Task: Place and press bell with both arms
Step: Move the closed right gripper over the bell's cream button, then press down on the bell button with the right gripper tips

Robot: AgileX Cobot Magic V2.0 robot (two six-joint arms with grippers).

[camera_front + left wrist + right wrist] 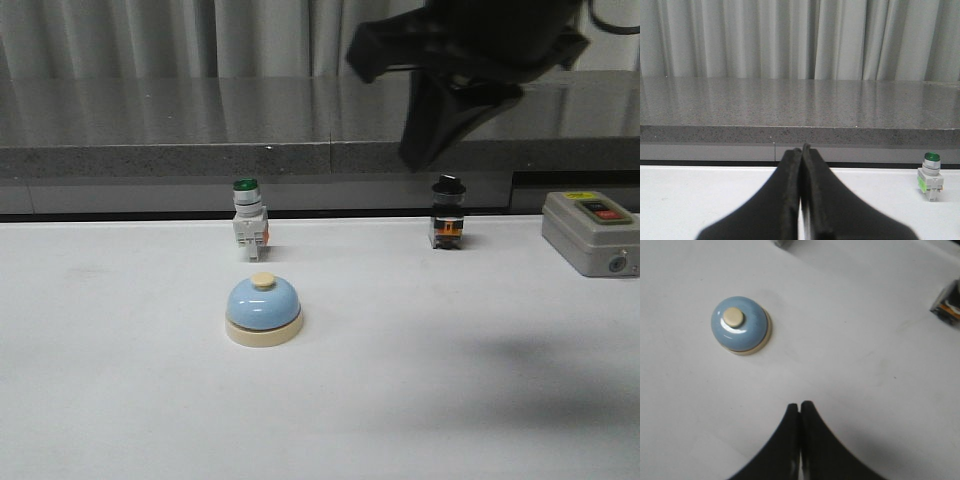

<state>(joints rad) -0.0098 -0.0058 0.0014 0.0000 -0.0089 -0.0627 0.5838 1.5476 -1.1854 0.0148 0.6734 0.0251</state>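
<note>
With fingers pressed together and empty, the right gripper [799, 407] should descend squarely onto the bell [263, 309]'s cream button [263, 281].

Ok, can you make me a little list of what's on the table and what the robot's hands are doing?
bell: small light-blue dome bell with cream button, standing alone on the white table
green switch: green-capped white pushbutton, behind the bell
black switch: black-capped pushbutton, further right
box: grey switch box, right edge
right end effector: shut, above table, holding nothing
left end effector: shut, empty
</note>
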